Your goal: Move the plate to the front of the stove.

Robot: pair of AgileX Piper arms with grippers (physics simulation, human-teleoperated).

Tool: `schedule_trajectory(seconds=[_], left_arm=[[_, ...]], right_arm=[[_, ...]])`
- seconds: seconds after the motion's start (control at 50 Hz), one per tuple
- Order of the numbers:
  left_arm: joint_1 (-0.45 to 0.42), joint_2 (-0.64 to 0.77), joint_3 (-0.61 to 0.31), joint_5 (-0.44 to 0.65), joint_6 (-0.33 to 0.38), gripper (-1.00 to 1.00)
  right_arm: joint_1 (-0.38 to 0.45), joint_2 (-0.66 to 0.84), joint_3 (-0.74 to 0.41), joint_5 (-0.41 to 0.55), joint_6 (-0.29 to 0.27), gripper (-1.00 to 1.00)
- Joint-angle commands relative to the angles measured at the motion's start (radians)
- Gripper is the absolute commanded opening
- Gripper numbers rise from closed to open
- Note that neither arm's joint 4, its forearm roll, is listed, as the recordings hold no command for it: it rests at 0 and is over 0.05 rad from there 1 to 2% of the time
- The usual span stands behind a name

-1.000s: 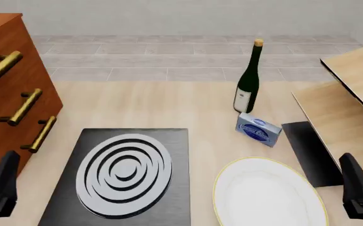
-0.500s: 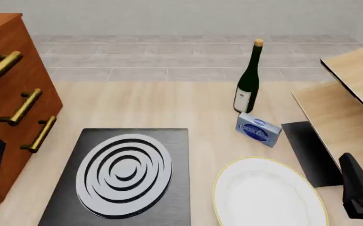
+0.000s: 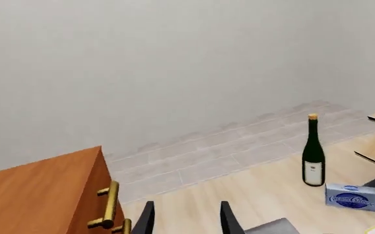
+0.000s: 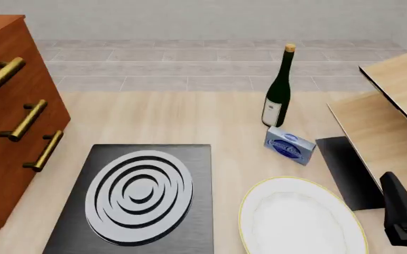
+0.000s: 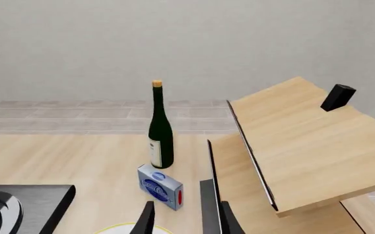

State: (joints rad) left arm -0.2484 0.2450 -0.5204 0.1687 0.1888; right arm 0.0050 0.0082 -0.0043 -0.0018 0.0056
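Right pincer sits at the near right counter edge, fingers apart, holding nothing. Plate lies flat just to its left, untouched, so the right arm is nearer. Stove is left of the plate. Left pincer, also parted and empty, points past the dresser; bottle far back.

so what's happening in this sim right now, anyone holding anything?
Nothing is held. The plate lies on the table to the right of the stove, untouched. The right gripper sits at the table's near right edge, beside the plate, fingers apart and empty. The left gripper points past the wooden drawer cabinet toward the back wall, also open.
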Motion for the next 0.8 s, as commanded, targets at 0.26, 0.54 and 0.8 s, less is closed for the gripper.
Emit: schedule_trajectory(seconds=[0.26,0.54,0.8], left_arm=[[-0.247,0.175,-0.260,0.039,0.276,1.00],[-0.423,0.300,-0.370,0.030,0.421,1.00],[-0.646,0.415,-0.371,-0.030,0.613,1.00]], right_arm=[[0.000,0.001,0.000,0.000,0.000,1.00],[0.000,0.001,0.000,0.000,0.001,1.00],[0.000,0.000,0.000,0.000,0.001,1.00]])
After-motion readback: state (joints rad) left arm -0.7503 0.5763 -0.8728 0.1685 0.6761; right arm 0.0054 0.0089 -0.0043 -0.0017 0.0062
